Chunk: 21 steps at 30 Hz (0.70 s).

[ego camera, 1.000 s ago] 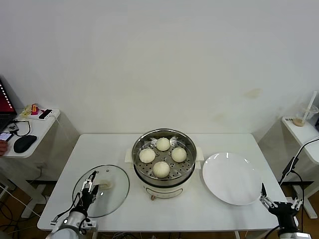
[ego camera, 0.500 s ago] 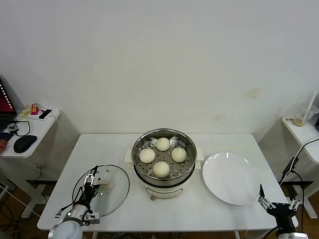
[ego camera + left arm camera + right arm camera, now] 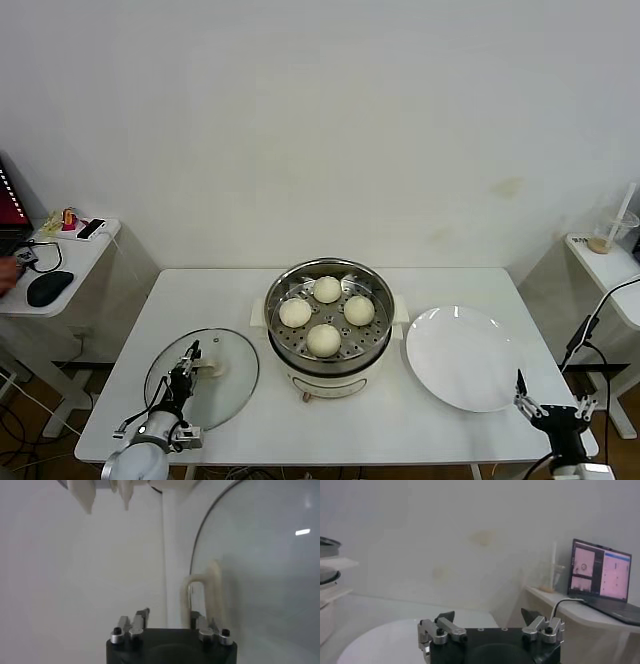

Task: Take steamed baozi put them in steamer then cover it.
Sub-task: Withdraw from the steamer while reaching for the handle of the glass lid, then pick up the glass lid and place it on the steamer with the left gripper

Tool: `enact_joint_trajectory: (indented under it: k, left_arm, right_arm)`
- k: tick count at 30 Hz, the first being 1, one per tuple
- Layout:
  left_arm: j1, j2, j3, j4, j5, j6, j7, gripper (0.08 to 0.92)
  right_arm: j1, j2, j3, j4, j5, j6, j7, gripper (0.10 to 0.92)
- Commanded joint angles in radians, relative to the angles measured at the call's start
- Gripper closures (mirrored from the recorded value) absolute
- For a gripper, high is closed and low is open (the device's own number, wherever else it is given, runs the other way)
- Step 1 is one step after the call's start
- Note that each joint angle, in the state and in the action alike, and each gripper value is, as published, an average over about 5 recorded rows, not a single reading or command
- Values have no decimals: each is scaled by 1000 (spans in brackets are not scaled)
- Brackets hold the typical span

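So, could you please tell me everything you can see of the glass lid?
The glass lid is round and clear, with a thin metal rim and a cream arched handle at its centre. It lies flat on the white table, to the robot's left of the steamer, not on it. The left pincer is at the handle, fingers either side; a firm grip cannot be confirmed.

Left pincer now narrowed around the cream handle of the cover, where a second ago it stood wide. Cover nudged slightly toward 12 o'clock on the counter. Right pincer dropped slightly toward 6 o'clock.
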Motion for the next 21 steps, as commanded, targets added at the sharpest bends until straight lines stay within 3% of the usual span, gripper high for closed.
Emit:
enact_joint_trajectory:
  k: [1, 8, 21]
  left_arm:
    - [2, -1, -6, -11, 4, -4, -34, 667]
    - [51, 8, -56, -121, 9, 3, -53, 845]
    - [133, 131, -207, -378, -176, 76, 81, 859]
  right_arm:
    - [0, 0, -2, 0, -2, 0, -1, 203]
    - [-6, -1, -6, 12, -8, 1, -3, 203]
    - [-18, -6, -36, 13, -30, 3, -12, 203]
